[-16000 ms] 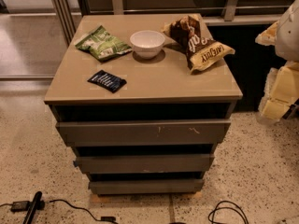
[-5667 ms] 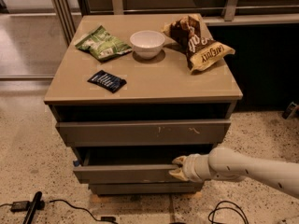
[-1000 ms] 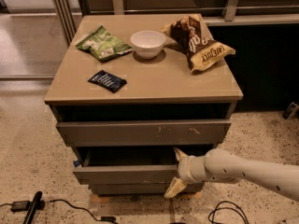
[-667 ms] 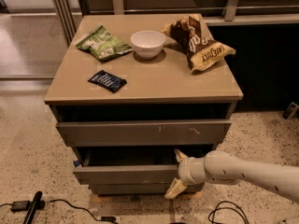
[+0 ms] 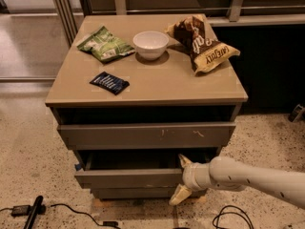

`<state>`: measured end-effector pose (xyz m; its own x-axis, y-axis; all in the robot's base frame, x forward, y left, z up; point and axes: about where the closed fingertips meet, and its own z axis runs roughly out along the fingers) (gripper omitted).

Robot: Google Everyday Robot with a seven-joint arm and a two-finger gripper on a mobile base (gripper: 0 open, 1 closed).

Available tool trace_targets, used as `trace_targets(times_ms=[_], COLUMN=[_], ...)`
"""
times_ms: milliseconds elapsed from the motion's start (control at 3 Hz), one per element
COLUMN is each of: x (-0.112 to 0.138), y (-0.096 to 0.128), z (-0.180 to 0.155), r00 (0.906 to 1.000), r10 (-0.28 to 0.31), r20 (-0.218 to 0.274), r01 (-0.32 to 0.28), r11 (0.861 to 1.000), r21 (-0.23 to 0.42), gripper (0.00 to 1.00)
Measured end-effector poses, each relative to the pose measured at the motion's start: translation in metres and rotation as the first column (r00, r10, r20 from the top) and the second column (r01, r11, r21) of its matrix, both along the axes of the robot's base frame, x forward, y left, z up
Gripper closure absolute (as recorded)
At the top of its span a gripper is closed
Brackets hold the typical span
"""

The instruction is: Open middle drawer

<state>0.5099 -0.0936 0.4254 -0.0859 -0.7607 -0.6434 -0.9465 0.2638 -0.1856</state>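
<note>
Middle drawer (image 5: 128,178) stands part-way out | gripper (image 5: 181,178) at the drawer's right end, fingers spread above and below its front panel, clasping nothing | risk: a pull could slip off (no handle) or skew the drawer | room: floor (image 5: 28,175) before the drawer open; cables (image 5: 228,213) lie near its right corner
</note>
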Motion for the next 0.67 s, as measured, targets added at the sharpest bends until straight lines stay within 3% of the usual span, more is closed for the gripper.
trace_targets(times_ms=[333,667], x=[0.0,-0.0013], y=[0.0,-0.0011], z=[0.0,-0.0002], r00=[1.0,1.0], r10=[0.0,-0.002], r20=[0.0,-0.001], r01=[0.0,0.002], r11=[1.0,1.0], r21=[0.0,0.001], gripper=[0.19,0.5])
